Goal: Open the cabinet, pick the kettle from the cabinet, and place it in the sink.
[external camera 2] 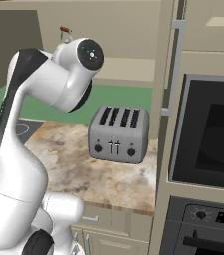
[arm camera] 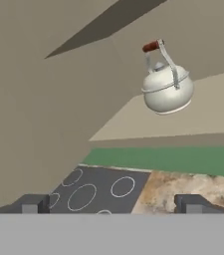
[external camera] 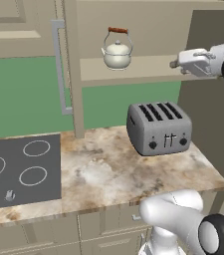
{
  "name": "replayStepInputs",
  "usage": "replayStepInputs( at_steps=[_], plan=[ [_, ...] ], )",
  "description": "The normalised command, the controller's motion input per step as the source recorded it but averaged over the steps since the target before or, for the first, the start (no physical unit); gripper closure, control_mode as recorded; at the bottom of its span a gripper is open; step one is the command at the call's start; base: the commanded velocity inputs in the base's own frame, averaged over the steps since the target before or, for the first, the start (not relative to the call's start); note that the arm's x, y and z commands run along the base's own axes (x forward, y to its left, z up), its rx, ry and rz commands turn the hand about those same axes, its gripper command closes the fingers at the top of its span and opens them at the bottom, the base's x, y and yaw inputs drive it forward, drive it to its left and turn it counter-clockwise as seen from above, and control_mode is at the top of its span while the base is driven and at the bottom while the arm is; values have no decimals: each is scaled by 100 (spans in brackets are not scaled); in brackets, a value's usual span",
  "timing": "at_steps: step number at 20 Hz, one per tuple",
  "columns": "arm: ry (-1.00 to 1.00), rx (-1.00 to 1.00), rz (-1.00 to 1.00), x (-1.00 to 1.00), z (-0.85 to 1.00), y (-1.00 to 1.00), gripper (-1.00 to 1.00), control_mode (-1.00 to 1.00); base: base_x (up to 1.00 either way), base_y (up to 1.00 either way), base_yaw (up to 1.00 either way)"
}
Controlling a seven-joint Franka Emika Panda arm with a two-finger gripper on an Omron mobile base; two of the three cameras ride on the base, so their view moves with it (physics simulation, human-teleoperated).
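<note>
You have the kettle (external camera: 117, 54) as your landmark: squat, round and cream-white, with a knobbed lid and an arched wire handle topped by a reddish-brown bar, it stands upright on the flat beige shelf of the cabinet (external camera: 148, 69), whose left door stands swung open edge-on, its long silver bar handle (external camera: 59, 64) to the kettle's left. Your pincer (external camera: 174, 63) hovers to the kettle's right at shelf height, well apart from it, released, jaws spread wide on nothing. Below the kettle, on the mottled marble-patterned table (external camera: 103, 169), sits a boxy grey four-slot toaster (external camera: 158, 127); lower left of the kettle lies the flat black ring-marked cooktop (external camera: 21, 172).
</note>
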Motion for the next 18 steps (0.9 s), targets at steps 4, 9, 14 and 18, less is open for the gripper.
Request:
replayStepInputs(
  at_steps=[4, 9, 14, 18],
  plan=[
    [-17, -13, 21, 35, 10, 11, -100, -100, 0, 0, 0],
    [-10, -13, 14, 36, 14, 9, -100, -100, 0, 0, 0],
    [-3, -13, 7, 39, 11, 9, -100, -100, 0, 0, 0],
    [-1, -5, 4, 35, 8, 0, -100, -100, 0, 0, 0]
  ],
)
